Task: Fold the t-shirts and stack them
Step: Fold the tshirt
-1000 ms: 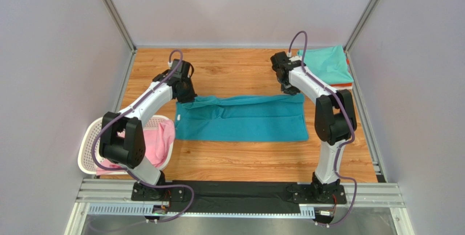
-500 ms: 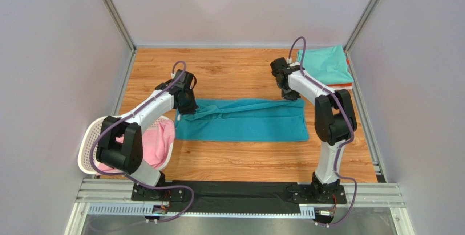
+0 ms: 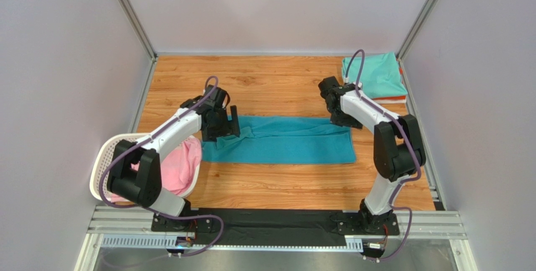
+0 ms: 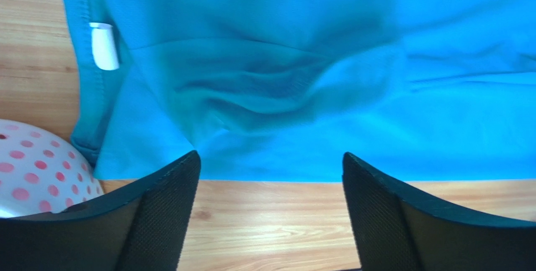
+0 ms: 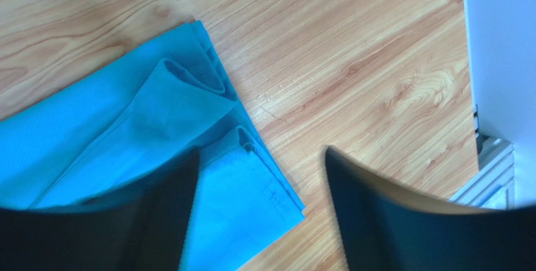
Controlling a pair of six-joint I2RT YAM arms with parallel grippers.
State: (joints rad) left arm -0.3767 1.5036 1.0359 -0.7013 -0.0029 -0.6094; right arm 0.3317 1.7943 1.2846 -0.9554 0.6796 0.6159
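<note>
Nearest, a black mounting strip [image 3: 277, 224] carries the bases of the left arm [image 3: 160, 151] and the right arm [image 3: 390, 151]. At the near left, a white lattice basket [image 3: 104, 158] holds the crumpled pink tee [image 3: 182, 167], which spills over its right rim. At mid-counter, the deep teal tee [image 3: 289, 142] lies flat as a long folded band running left to right. It is slightly narrower front to back than a second ago. Both wrists have come nearer to the bases since then. The left jaws hang spread wide over the tee's left end, above its near edge, with nothing between them. The collar label [image 4: 104, 46] shows beyond. The right jaws stand parted over the tee's right-hand corner, where the layered folds end. They grip nothing, and the cloth rests on the counter [image 3: 283, 183]. In the far right corner, the folded mint green tee [image 3: 374, 76] lies on the orange tee [image 3: 393, 100], of which only a sliver shows. The counter is orange-brown wood grain, enclosed by pale grey walls [image 3: 270, 7] and metal corner posts [image 3: 129, 10].
</note>
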